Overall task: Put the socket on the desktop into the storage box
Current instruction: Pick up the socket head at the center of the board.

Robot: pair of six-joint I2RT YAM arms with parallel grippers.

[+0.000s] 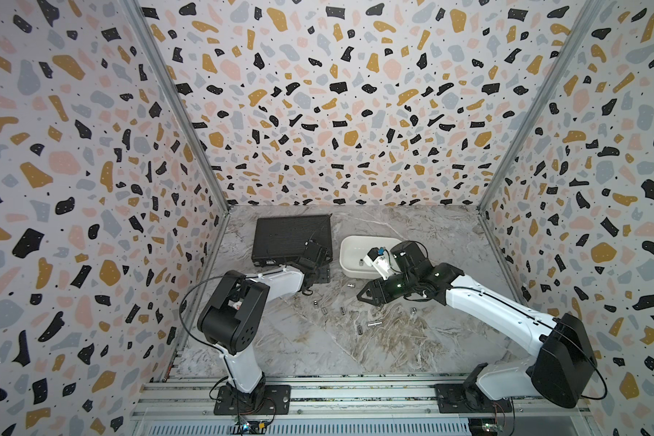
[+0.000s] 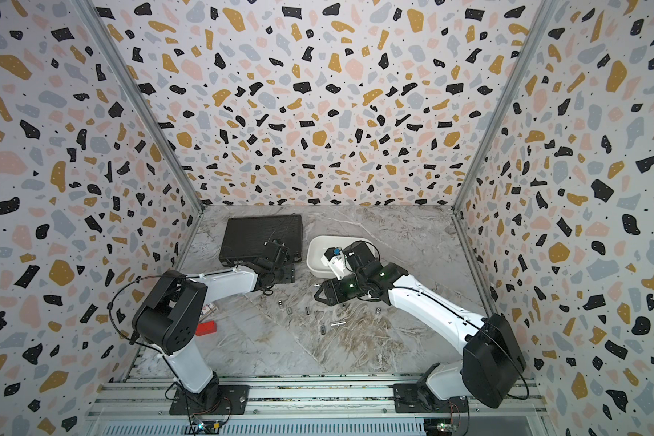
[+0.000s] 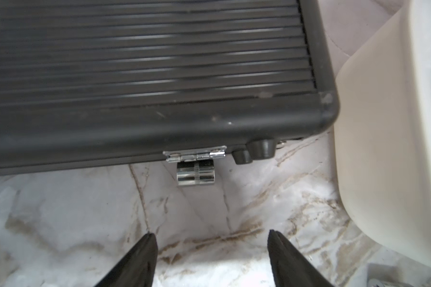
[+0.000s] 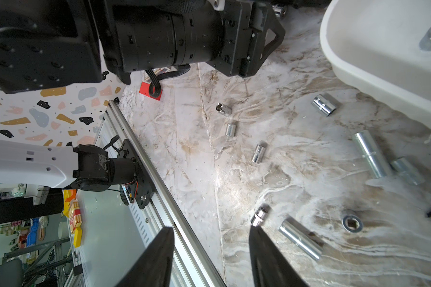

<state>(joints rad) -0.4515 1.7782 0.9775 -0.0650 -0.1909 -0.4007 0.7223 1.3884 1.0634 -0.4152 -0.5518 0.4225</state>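
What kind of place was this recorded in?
Probably a lab data-collection cell, not a real workshop: two robot arms bolted to an aluminium rail, terrazzo-print panels boxing in a marble-patterned desktop.

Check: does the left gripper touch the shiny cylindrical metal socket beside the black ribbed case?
Apart. Left wrist view: bare desktop separates left gripper from shiny metal socket.
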